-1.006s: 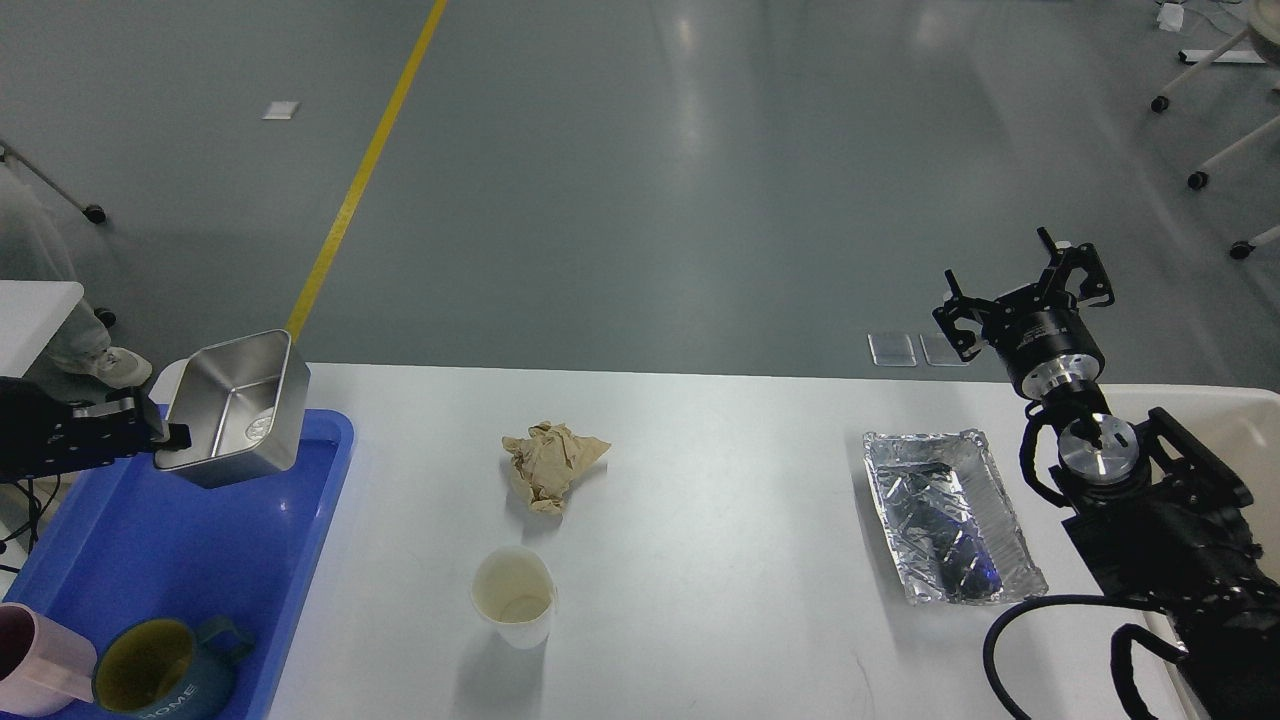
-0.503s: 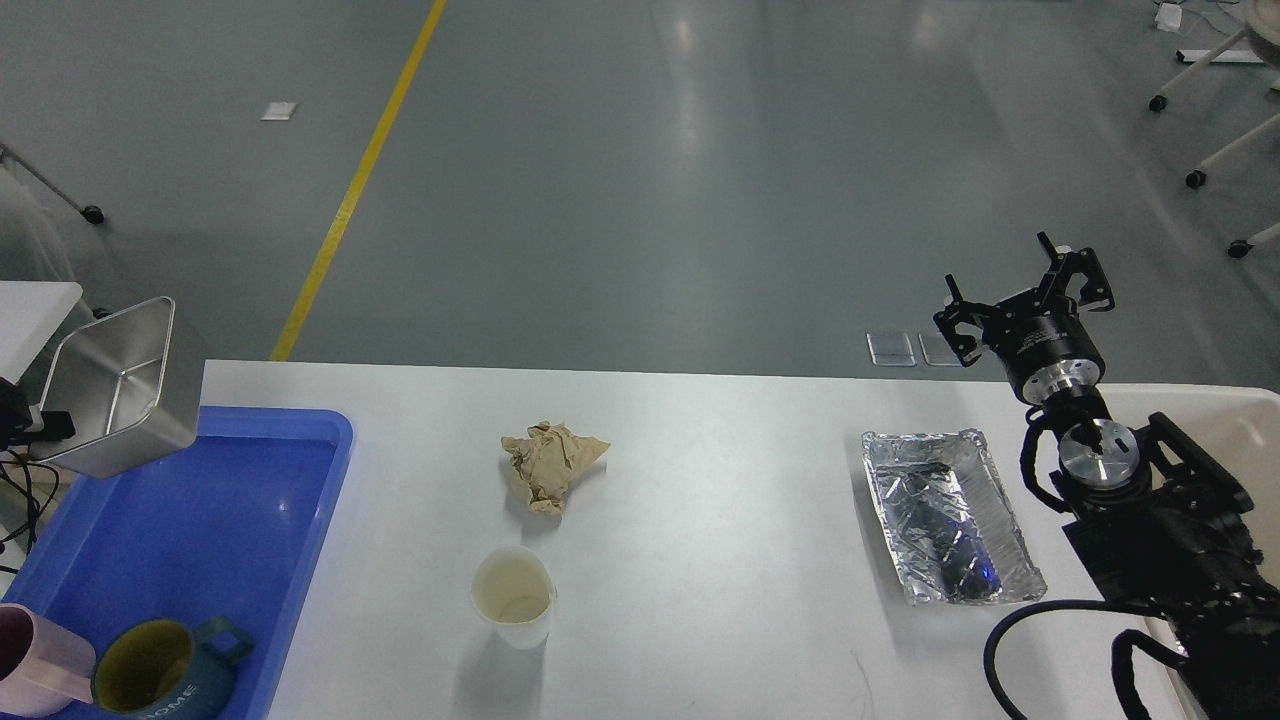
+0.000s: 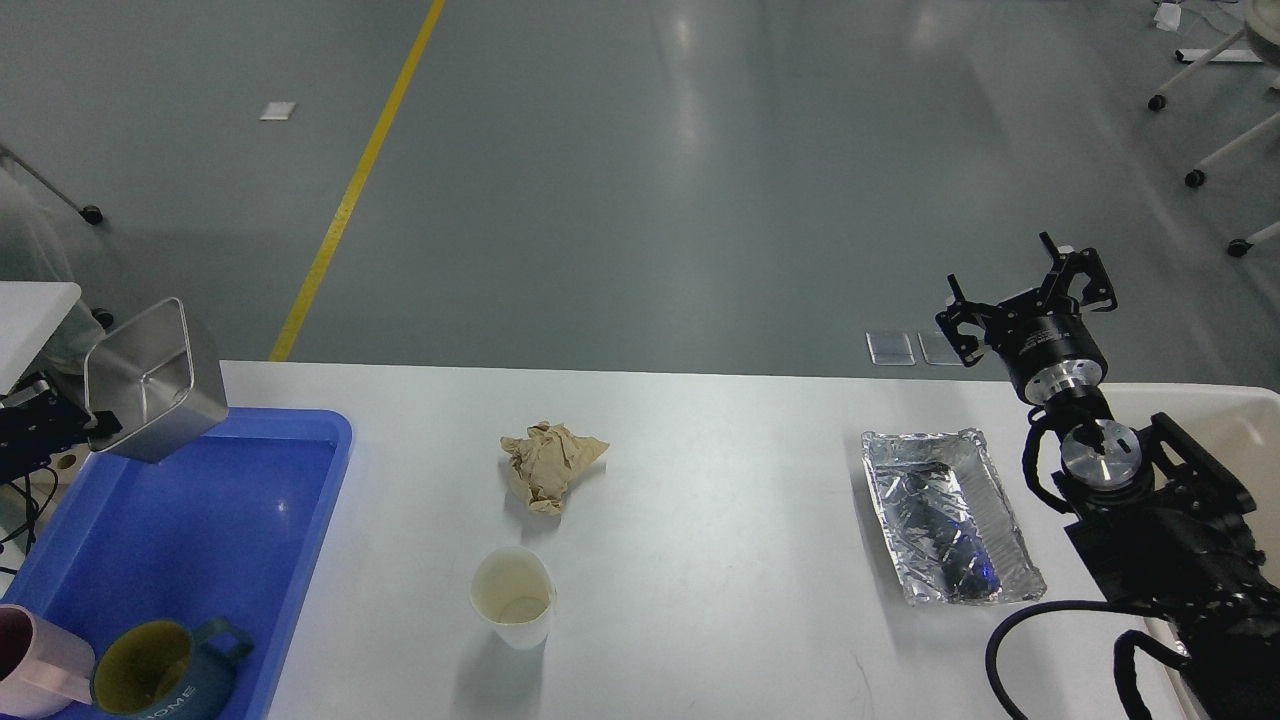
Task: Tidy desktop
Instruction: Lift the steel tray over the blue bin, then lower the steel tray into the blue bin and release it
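Blue tray point(image 3: 300, 520) on the left end of the white desktop point(image 3: 720, 560): a pink mug point(image 3: 35, 665) and a dark teal mug point(image 3: 150, 672), both empty-looking, at its near corner. Left gripper point(image 3: 95, 428) clamped on the rim of a tipped steel pan point(image 3: 155, 380), held above the tray's far left corner; pan empty. Right of the tray: crumpled brown paper point(image 3: 550, 462), and nearer, an empty paper cup point(image 3: 513, 595). Farther right, an empty foil tray point(image 3: 945, 515). Right gripper point(image 3: 1030, 300) raised beyond the desktop's far edge, fingers apart, holding nothing. Cream bin point(image 3: 1245, 430) behind the right arm. Since half a second ago the pan has shifted slightly right, toward the tray.
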Controlling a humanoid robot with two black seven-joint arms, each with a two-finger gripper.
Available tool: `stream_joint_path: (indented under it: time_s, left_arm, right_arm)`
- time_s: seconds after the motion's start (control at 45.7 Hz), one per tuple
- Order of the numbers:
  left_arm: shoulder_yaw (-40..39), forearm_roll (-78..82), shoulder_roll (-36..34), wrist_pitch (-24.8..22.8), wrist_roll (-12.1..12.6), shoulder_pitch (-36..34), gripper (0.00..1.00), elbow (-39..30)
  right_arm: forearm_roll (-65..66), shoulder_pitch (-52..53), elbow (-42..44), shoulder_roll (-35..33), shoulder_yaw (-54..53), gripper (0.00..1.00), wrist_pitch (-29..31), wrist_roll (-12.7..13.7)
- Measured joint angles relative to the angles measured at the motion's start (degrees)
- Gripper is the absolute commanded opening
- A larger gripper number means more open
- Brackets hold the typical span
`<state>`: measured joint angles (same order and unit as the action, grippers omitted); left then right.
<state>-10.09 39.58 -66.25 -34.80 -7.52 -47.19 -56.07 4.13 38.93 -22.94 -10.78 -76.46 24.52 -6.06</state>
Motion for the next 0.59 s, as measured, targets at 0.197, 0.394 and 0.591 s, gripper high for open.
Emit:
stream_joint_path:
  time_s: [0.197, 0.394, 0.591]
  left_arm:
    - [-0.3, -0.1, 8.8, 0.1, 0.0, 3.9, 0.00, 10.9]
    - [-0.4, -0.1, 14.7, 1.1, -0.2, 5.0, 0.00, 17.3]
    - [-0.1, -0.1, 18.4, 2.2, 0.4, 5.3, 0.00, 20.5]
  right_arm:
    - [0.0, 0.1, 0.1, 0.0, 0.0, 1.00, 0.0, 0.0]
    - [0.0, 0.1, 0.1, -0.2, 0.0, 1.00, 0.0, 0.0]
    - [0.0, 0.0, 0.2, -0.2, 0.1, 1.00, 0.0, 0.0]
